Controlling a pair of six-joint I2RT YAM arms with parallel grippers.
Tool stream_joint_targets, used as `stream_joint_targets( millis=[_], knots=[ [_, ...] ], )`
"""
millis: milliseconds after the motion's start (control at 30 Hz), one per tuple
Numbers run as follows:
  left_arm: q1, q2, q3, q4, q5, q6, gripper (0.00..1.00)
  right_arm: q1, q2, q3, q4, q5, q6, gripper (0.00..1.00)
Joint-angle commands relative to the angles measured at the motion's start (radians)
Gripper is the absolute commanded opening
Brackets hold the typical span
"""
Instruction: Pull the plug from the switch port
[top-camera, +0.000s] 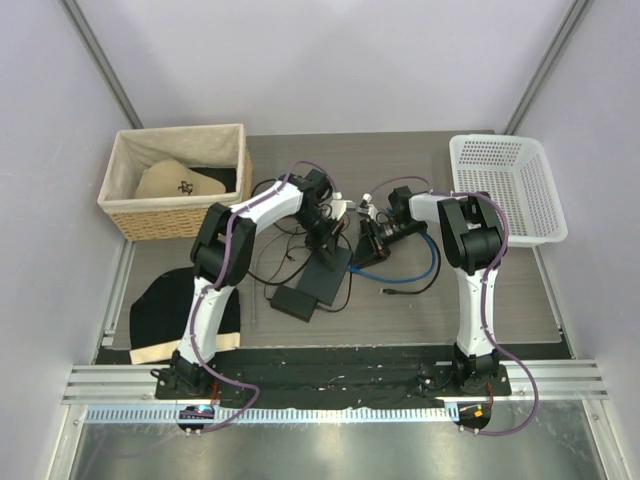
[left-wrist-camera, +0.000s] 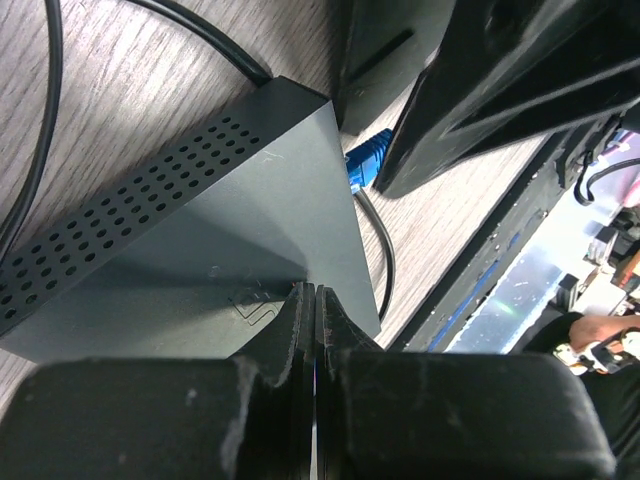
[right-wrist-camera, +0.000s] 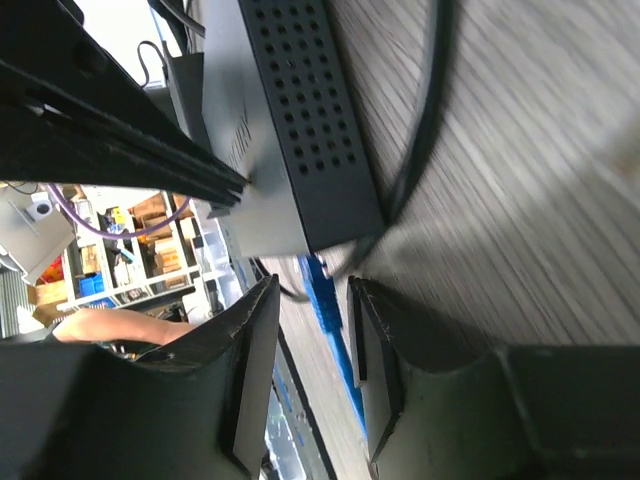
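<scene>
The switch, a flat black perforated box, lies mid-table and also shows in the left wrist view and the right wrist view. The bright-blue plug sits at its right edge, seemingly still in the port. My left gripper is shut and empty, its tips pressing on the box's top; it shows from above too. My right gripper is open, its fingers either side of the plug without touching it; from above it is just right of the box. The blue cable loops right.
A smaller black adapter brick lies just left of the switch, with thin black cords looping around. A wicker basket stands back left, a white plastic basket back right, and a black hat front left.
</scene>
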Motion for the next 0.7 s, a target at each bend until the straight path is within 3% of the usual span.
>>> stream_joint_targets(
  millis=[0, 333, 667],
  knots=[
    [0.003, 0.086, -0.014, 0.039, -0.153, 0.034, 0.00, 0.037, -0.005, -0.019, 0.121, -0.005, 0.051, 0.42],
    [0.003, 0.064, -0.047, 0.042, -0.165, 0.040, 0.00, 0.049, -0.002, -0.051, 0.208, 0.027, 0.138, 0.41],
    [0.003, 0.066, -0.041, 0.040, -0.168, 0.044, 0.00, 0.049, 0.012, -0.047, 0.138, 0.058, 0.022, 0.41]
  ],
)
